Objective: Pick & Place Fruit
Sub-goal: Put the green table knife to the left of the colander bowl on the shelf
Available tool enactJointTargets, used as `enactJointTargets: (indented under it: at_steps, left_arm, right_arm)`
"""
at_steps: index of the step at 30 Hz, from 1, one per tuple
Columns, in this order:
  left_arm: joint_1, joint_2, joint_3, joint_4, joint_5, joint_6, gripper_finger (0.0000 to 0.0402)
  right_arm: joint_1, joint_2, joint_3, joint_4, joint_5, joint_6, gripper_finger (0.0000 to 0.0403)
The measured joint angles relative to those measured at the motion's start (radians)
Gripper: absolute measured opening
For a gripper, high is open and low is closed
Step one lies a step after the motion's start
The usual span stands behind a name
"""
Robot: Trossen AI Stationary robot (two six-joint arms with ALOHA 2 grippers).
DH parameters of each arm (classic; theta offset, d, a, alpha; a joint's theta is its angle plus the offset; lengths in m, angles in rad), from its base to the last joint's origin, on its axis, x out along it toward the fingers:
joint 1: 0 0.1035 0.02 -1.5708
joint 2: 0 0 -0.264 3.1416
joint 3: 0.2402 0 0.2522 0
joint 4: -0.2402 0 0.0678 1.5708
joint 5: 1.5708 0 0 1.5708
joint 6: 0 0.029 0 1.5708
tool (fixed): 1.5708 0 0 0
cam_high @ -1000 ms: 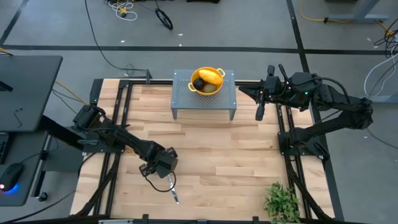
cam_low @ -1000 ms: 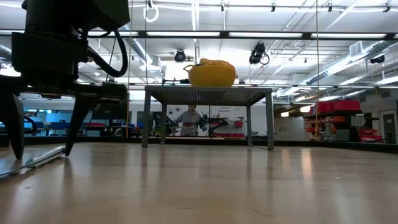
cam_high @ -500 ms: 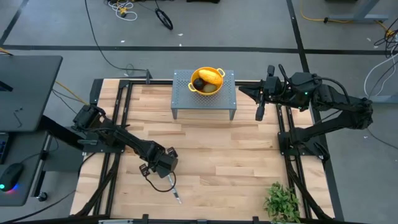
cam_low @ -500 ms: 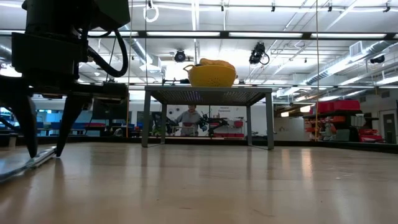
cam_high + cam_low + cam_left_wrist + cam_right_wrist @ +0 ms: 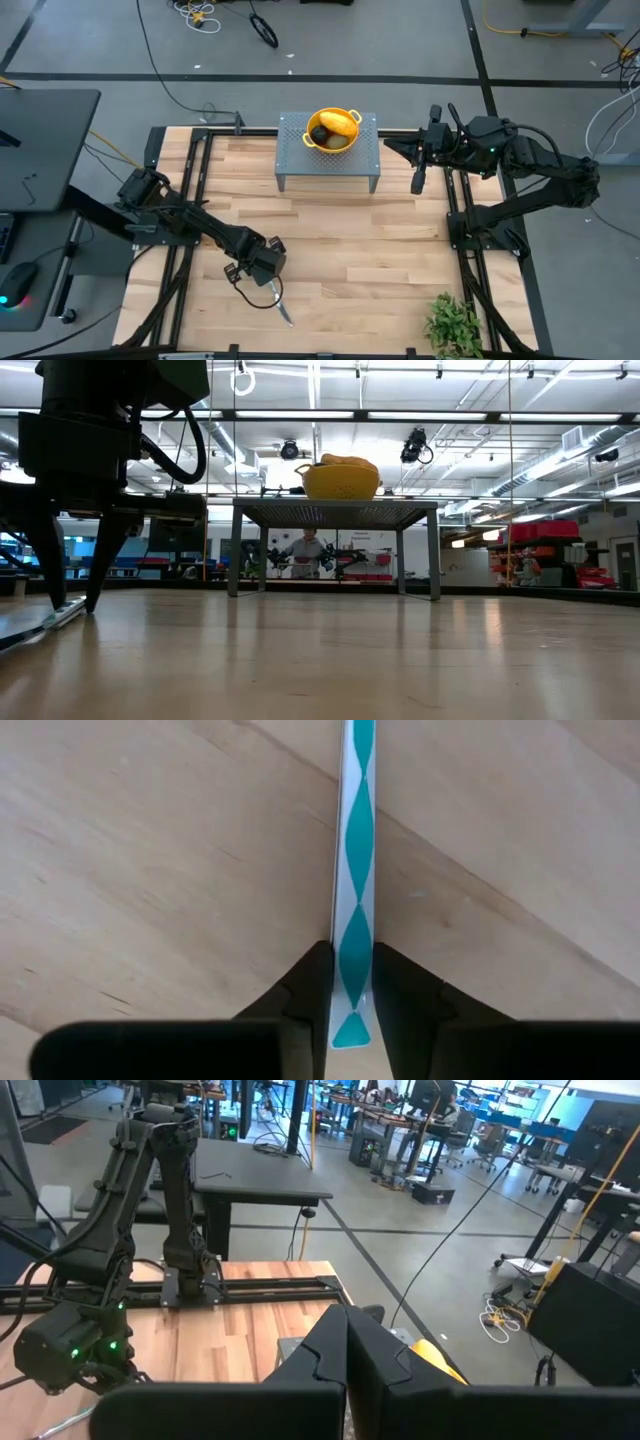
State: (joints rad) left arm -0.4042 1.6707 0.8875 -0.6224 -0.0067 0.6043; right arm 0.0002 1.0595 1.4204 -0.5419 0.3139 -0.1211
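The fruit lies in a yellow bowl [image 5: 333, 130] on a small grey stand [image 5: 300, 160] at the table's far middle: a yellow-orange oblong [image 5: 342, 123] and a dark round one [image 5: 319, 134] show. In the low view the bowl [image 5: 340, 481] stands on the stand's top. My left gripper [image 5: 268, 288] is at the near left, pointing down, shut on a slim knife [image 5: 284, 311] with a white and teal patterned handle [image 5: 355, 840]. My right gripper [image 5: 392, 146] is shut, holds nothing, and hangs high beside the stand's right end. My left gripper pinches the knife's handle at its very end [image 5: 351, 1020] between its two fingers, one on each long edge. The fingers [image 5: 92, 595] come from above, pointing down, and stand across the knife. The knife lies flat on the table.
A leafy green plant [image 5: 455, 324] stands at the table's near right corner. The wooden tabletop [image 5: 380, 260] lies bare between the stand and the near edge. Black frame rails [image 5: 470, 280] run along both sides.
My left gripper has stayed in place and shut: in the low view the wide gap between its fingers has narrowed onto the knife's handle. The knife has turned a little on the table, still lying flat.
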Motion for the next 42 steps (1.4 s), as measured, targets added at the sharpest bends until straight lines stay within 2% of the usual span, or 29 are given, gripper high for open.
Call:
enactJointTargets:
  at_steps: [9,22,33,42]
  left_arm:
    - [0.0,-0.001,0.001,0.002,-0.003,-0.018,0.0052]
    - [0.0,-0.008,0.112,-0.108,-0.006,-0.035,0.0052]
    - [0.0,-0.008,0.122,-0.119,-0.004,-0.063,0.0054]
    - [0.0,-0.008,0.219,-0.313,0.002,-0.104,0.0054]
  right_arm:
    - [0.0,0.0,0.0,0.0,0.0,0.0,0.0]
    - [0.0,0.0,0.0,0.0,0.0,0.0,0.0]
    - [0.0,0.0,0.0,0.0,-0.001,0.0,0.0]
    - [0.0,0.0,0.0,0.008,-0.001,0.0,0.0]
